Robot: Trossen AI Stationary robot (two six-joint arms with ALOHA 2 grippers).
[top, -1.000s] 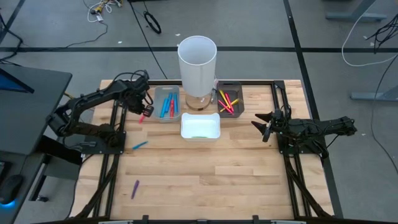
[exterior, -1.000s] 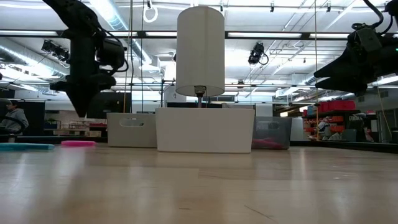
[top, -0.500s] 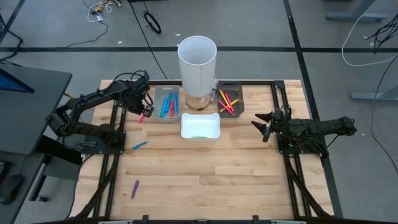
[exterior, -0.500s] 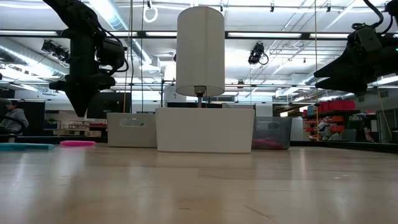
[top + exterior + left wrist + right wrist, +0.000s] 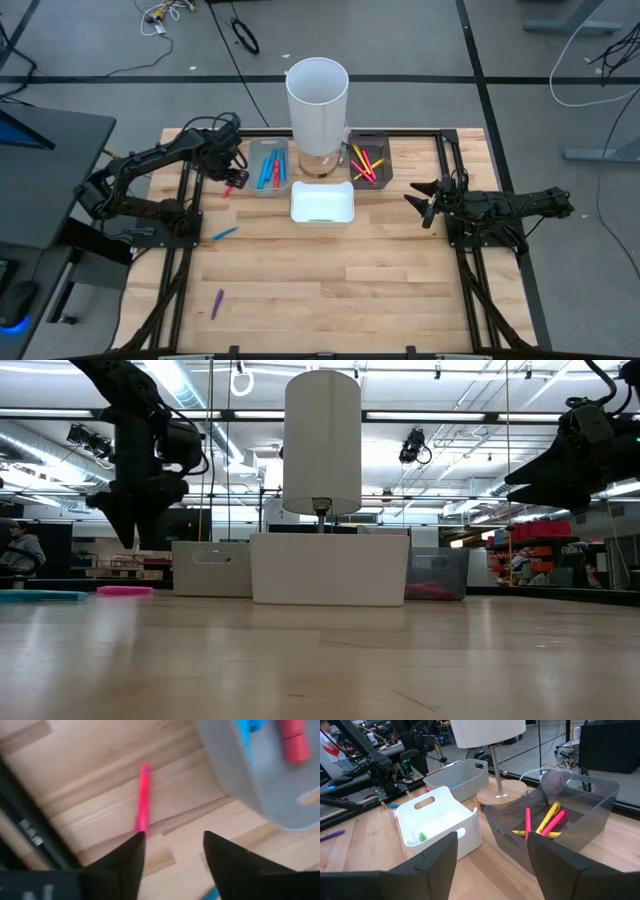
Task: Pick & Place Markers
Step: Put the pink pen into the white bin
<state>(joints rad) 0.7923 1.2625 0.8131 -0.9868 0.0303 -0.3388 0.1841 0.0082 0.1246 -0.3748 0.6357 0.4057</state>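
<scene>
A pink marker [image 5: 143, 795] lies flat on the wood just left of the grey tray [image 5: 266, 168], which holds blue and red markers. My left gripper [image 5: 172, 837] hangs open above the pink marker [image 5: 125, 590], clear of the table; one fingertip hides the marker's near end. A blue marker [image 5: 224, 234] and a purple marker [image 5: 217, 303] lie loose on the table's left side. Yellow and red markers sit in the dark tray [image 5: 369, 160]. My right gripper [image 5: 422, 205] waits open above the table's right side.
A tall white cylinder [image 5: 318, 100] on a round wooden base stands at the far middle between the two trays. A white tray [image 5: 322, 204] with something green inside sits in front of it. Black frame rails run along the table's left and right sides.
My left gripper has opened where it hangs above the pink marker: in the low view its shut, pointed tip has spread into two separate fingers. The pink marker has stayed lying on the table.
</scene>
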